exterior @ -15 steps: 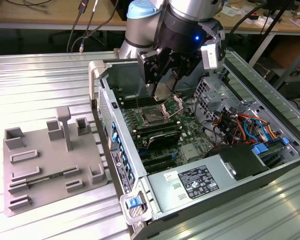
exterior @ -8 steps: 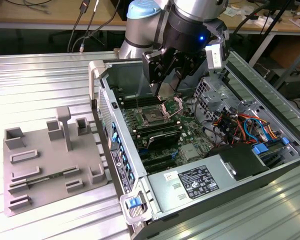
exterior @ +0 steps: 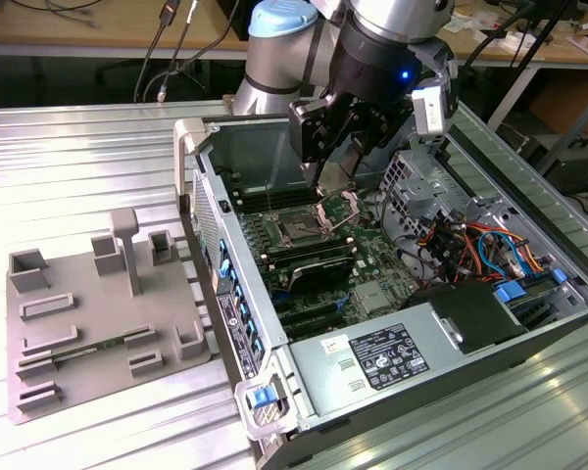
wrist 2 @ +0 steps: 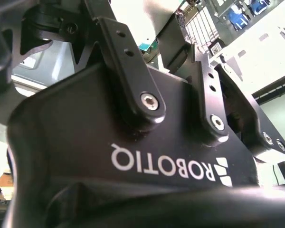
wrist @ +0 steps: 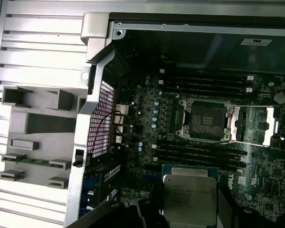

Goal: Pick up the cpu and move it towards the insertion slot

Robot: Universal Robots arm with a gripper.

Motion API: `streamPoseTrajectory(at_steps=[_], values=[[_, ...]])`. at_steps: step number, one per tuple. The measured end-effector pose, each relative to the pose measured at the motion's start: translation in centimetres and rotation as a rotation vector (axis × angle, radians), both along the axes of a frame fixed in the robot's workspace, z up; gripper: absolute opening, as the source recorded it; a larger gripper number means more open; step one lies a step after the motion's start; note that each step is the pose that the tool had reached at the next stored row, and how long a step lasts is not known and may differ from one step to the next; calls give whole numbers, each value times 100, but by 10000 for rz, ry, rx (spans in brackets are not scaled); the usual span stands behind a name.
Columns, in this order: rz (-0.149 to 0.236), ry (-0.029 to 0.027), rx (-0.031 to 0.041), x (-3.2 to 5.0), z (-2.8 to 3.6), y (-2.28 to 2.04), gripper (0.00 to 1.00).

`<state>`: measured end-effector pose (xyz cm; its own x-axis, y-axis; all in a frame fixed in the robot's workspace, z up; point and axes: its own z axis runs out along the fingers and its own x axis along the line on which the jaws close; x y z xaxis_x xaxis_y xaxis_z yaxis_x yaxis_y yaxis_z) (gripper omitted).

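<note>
1. Gripper state: in the first wrist view the cpu (wrist: pixel 189 196) sits clamped in the gripper (wrist: pixel 187 216), with dark finger parts flanking its lower edges. In the exterior view the gripper (exterior: pixel 325 171) hangs above the motherboard inside the open computer case (exterior: pixel 475 338).

2. Location of task items: in the first wrist view the insertion slot (wrist: pixel 205 119) lies at roughly 12 o'clock from the cpu, with the black memory slots (wrist: pixel 194 154) between them. In the exterior view the insertion slot (exterior: pixel 302 228) lies at about 7 o'clock from the gripper and below it. The cpu is not yet over the socket.

3. Risk, slip: the hold appears to bear on the chip's edges only. A sudden lateral move could tilt or release the chip, dropping it onto the memory slots or board components.

4. Risk, collision: the raised load plate (wrist: pixel 256 126) and its wire lever stand beside the socket opening. A low approach could snag the fingers or the chip corner on them.

5. Risk, misalignment: if the chip arrives rotated or offset relative to the socket frame, contact with the socket's dark centre could damage its contacts.

6. Risk, case wall: the grey plastic tray (exterior: pixel 98 318) lies outside the case, clear of the path; the case wall (exterior: pixel 225 255) stays near the arm's sweep.
</note>
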<state>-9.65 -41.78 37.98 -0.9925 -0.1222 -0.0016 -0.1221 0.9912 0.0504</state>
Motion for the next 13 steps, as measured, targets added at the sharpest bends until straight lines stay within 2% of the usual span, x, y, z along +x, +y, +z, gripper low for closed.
streamPoseTrajectory(at_steps=[7, 13], values=[[1, 0, 0, 82, -3, 0, 55], [1, 0, 1, 193, -17, 0, 55]])
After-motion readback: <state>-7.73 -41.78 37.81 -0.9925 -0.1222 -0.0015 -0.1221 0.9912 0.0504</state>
